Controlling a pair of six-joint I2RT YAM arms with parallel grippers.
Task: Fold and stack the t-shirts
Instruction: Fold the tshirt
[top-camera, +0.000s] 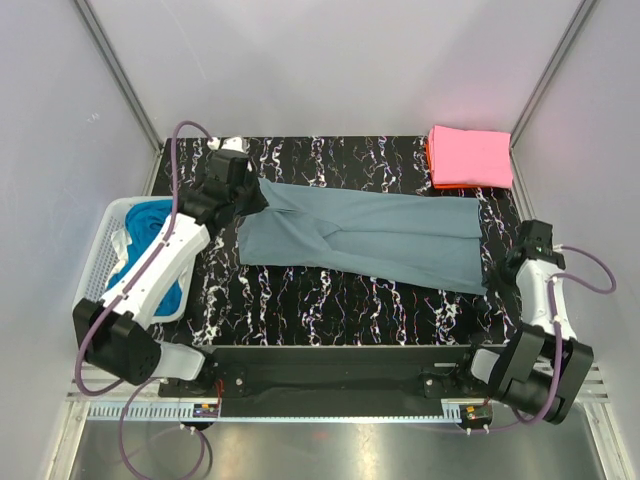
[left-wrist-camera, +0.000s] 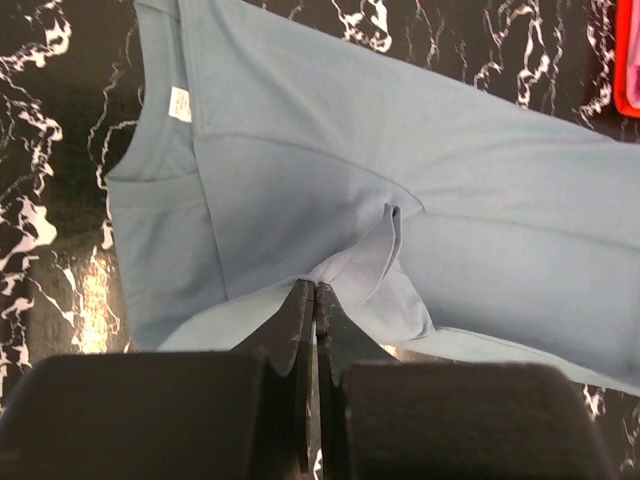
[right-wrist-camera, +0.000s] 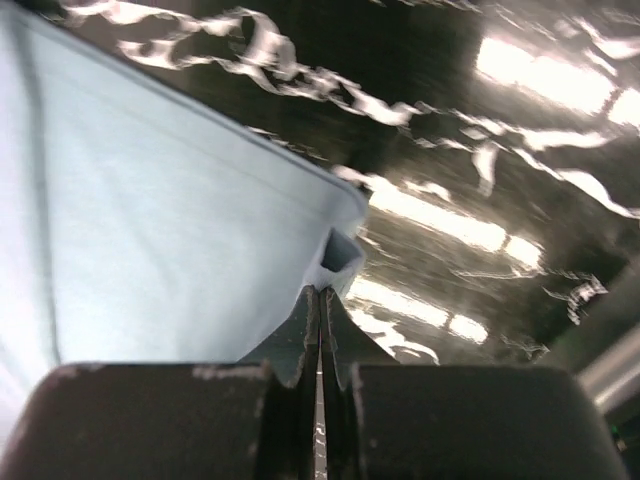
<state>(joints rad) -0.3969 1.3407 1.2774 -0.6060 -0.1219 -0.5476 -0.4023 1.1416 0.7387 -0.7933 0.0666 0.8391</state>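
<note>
Top external: grey-walled marbled table; left end effector, right end effector pinch t-shirt.

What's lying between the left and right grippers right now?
Only the grey-blue t-shirt, spread across the table from the left gripper to the right gripper, each shut on its edge. The top view shows it.

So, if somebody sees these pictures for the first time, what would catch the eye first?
First, the grey-blue t-shirt stretched out across the middle of the black marbled table, the left gripper shut on its left end and the right gripper shut on a corner at its right end. Then the bright pink folded t-shirt in the far right corner, and the white basket holding blue cloth at the left edge.
</note>
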